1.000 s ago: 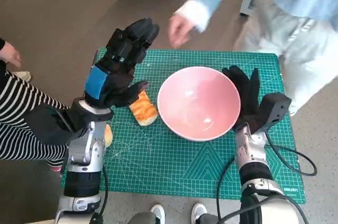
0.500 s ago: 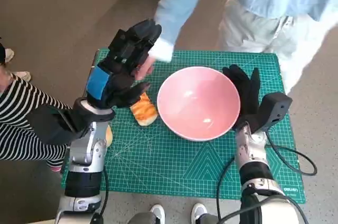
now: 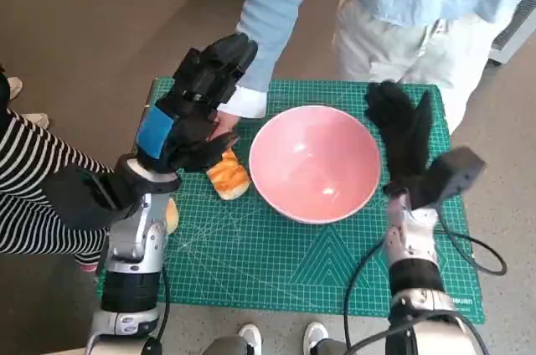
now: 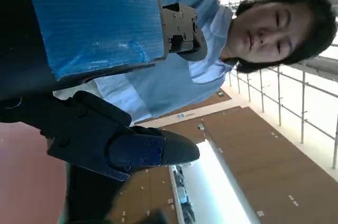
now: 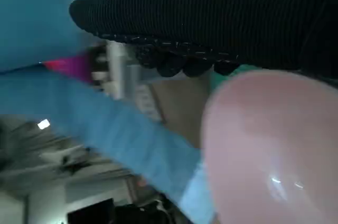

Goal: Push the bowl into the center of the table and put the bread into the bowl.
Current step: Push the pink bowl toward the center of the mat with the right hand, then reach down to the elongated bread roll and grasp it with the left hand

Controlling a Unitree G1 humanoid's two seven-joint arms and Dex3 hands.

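Steep overhead head view; two close, turned wrist views.

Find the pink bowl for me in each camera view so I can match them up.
Head view: the pink bowl sits mid-mat, between both hands.
Left wrist view: not in it, unless the reddish patch at one edge is its wall; I cannot tell.
Right wrist view: blurred, filling the corner below the glove.
Shared landmark: the person's light blue sleeve, in all three views.

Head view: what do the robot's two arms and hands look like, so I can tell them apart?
Left hand: black, blocky, blue tape across its back, on a pale silver forearm. Right hand: black knitted glove, a black box at the wrist, black cables looping off its pale forearm.
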